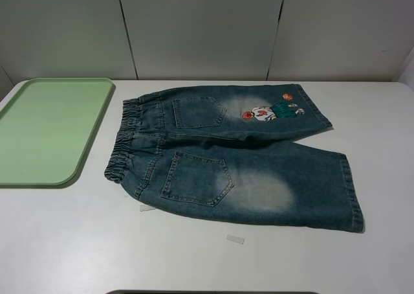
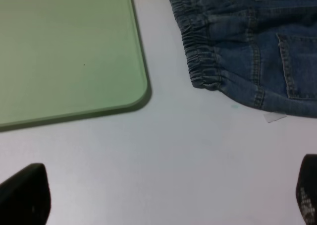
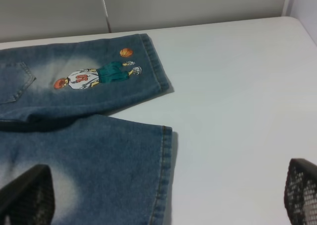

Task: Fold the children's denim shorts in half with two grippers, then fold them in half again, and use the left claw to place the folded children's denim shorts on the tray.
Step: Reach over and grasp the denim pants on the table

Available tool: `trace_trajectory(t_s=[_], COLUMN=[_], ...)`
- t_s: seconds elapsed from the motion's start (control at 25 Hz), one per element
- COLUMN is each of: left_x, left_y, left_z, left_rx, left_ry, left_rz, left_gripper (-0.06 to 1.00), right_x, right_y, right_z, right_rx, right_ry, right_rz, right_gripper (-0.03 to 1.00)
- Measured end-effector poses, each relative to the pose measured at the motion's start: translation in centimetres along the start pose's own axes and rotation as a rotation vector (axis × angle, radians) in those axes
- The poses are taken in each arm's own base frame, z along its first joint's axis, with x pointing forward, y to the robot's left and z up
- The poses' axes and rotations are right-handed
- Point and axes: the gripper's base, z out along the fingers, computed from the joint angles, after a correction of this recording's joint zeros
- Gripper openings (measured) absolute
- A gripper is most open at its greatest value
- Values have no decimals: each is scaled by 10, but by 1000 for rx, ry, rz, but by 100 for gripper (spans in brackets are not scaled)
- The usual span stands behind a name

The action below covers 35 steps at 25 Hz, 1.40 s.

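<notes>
The children's denim shorts (image 1: 233, 158) lie flat and unfolded on the white table, back pockets up, waistband (image 1: 129, 138) toward the tray and legs pointing right. A cartoon-figure patch (image 1: 272, 109) sits on the far leg. The pale-green tray (image 1: 45, 129) rests at the table's left with nothing on it. Neither arm shows in the exterior high view. In the left wrist view the left claw (image 2: 166, 200) stands open above bare table, short of the tray's corner (image 2: 141, 93) and the waistband (image 2: 203, 61). The right gripper (image 3: 163, 195) is open held back in front of the shorts.
Two small clear tape-like scraps lie on the table near the shorts' front edge, one (image 1: 235, 239) in front of the near leg and one (image 1: 147, 208) by the waistband corner (image 2: 275, 117). Grey wall panels rise behind the table's far edge.
</notes>
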Motion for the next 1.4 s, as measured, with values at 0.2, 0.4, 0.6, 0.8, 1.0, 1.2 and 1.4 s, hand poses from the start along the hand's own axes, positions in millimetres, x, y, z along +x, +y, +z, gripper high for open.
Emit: trace_trajectory(t_s=[0.2,0.4,0.6,0.8,1.0,1.2,1.4], left_x=[0,0,0,0,0,0,-22], left_y=[0,0,0,1,1,1,2], left_z=[0,0,0,0,0,0,-3], left_rx=[0,0,0,-6,-11,-11,-8], left_ry=[0,0,0,1,1,2,40], left_rz=[0,0,0,2,4,4,-1], left_gripper=[99,99,99,99,99,99,99], right_x=[0,0,0,0,0,0,0], right_y=[0,0,0,0,0,0,0], right_z=[0,0,0,0,0,0,0], right_rx=[0,-1,-1,-1,-1,-1,-1], right_ry=[-2,-3,-3,-3,-3,-3,-5], right_rz=[0,0,0,0,0,0,0], right_gripper=[70,70,70,70,70,70,70])
